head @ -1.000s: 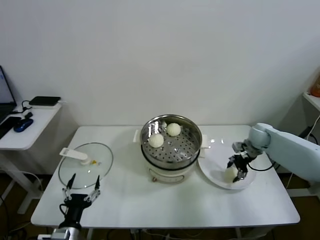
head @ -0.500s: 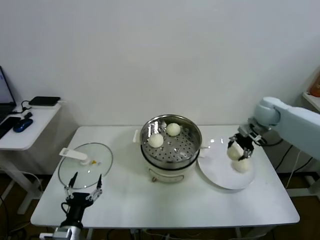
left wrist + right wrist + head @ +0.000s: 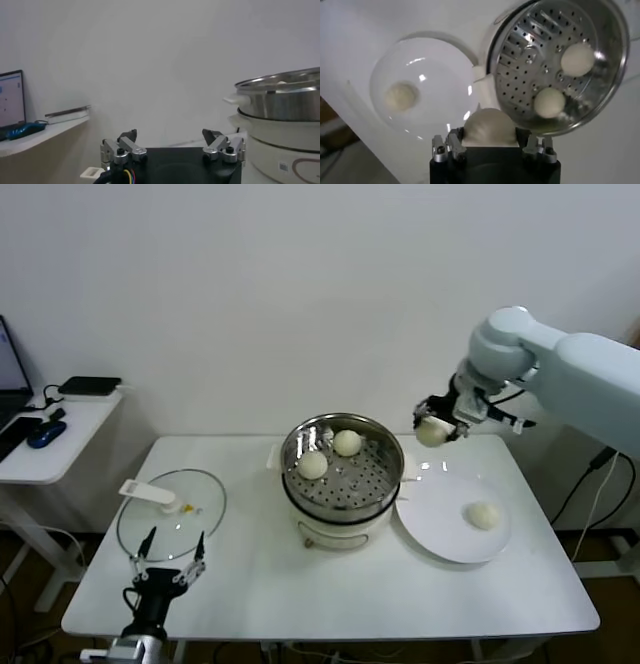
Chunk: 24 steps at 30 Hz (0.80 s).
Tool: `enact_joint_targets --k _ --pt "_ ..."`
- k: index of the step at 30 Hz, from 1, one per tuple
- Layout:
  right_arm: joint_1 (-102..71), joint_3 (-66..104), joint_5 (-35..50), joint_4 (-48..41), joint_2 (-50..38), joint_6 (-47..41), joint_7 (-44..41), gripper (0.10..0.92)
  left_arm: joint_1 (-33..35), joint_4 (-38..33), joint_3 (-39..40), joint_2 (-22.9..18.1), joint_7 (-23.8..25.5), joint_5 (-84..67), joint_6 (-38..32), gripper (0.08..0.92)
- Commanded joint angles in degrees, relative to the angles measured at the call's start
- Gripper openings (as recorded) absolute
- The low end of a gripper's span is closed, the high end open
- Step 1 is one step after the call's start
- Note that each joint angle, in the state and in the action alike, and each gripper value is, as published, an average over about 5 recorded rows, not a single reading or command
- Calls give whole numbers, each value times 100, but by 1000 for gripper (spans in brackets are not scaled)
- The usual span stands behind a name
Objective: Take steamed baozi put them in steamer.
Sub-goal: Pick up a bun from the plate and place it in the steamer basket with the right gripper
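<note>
My right gripper (image 3: pixel 436 425) is shut on a creamy-white baozi (image 3: pixel 432 431) and holds it in the air just right of the steamer (image 3: pixel 342 474), above the gap between steamer and plate. In the right wrist view the held baozi (image 3: pixel 489 128) sits between the jaws. Two baozi (image 3: pixel 347 442) (image 3: pixel 312 465) lie on the steamer's perforated floor (image 3: pixel 555 65). One more baozi (image 3: pixel 483 515) lies on the white plate (image 3: pixel 440 534). My left gripper (image 3: pixel 166 558) is open and idle near the table's front left edge.
The glass lid (image 3: pixel 170 514) with a white handle lies flat at the table's left, just behind my left gripper. A side desk (image 3: pixel 50 434) with a mouse and dark device stands at far left. The wall is close behind the table.
My right gripper has lifted a baozi off the plate and carried it up and left toward the steamer. One baozi stays on the plate. The left arm has not moved.
</note>
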Motion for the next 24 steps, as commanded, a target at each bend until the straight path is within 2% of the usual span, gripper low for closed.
enact_joint_targets --k 1,16,24 --pt "-276 247 -925 434 836 515 -24 687 -2 -58 -5 -3 -2 45 59 823" --pt "-1243 331 -1233 -246 1977 318 -40 666 49 27 -49 13 -4 50 68 823" --pt "-1436 242 -1248 -257 2158 210 -48 662 57 95 -51 33 -3 41 60 823"
